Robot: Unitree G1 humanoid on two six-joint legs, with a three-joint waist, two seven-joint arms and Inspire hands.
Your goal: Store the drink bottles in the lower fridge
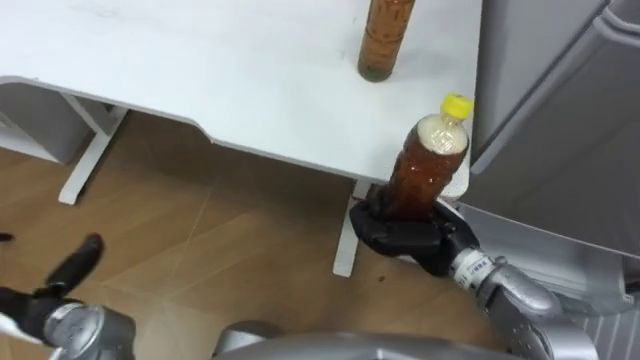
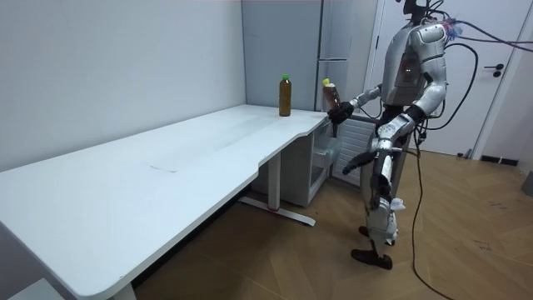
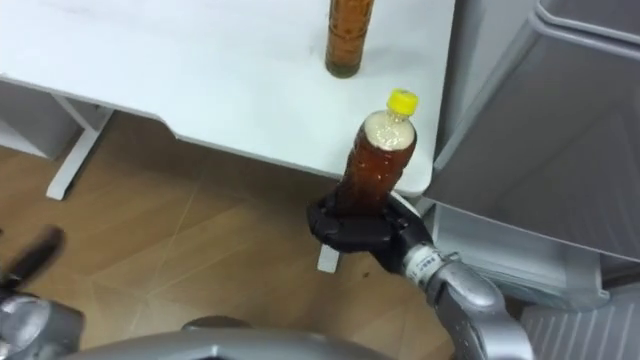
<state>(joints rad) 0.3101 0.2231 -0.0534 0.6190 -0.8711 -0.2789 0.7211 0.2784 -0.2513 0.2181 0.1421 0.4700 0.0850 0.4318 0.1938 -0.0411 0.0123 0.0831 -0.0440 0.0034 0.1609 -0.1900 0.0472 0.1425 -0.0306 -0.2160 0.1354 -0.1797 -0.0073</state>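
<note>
White desk (image 1: 200, 70) fills the upper view, with the fridge (image 1: 560, 120) just to its right. Fingers (image 1: 372, 222) of our right hand (image 1: 405, 238) are curled round the base of the yellow-capped bottle (image 1: 428, 160), held upright just off the desk's corner. The grip sits low and the liquid stands high, so we judge a tilt or slip likely if the wrist swings fast toward the lower fridge. The desk corner is close, and a clip there could knock the bottle loose. Second bottle (image 1: 385, 35) stands on the desk, well apart. Left hand (image 1: 75, 268) hangs low, fingers straight, idle.
</note>
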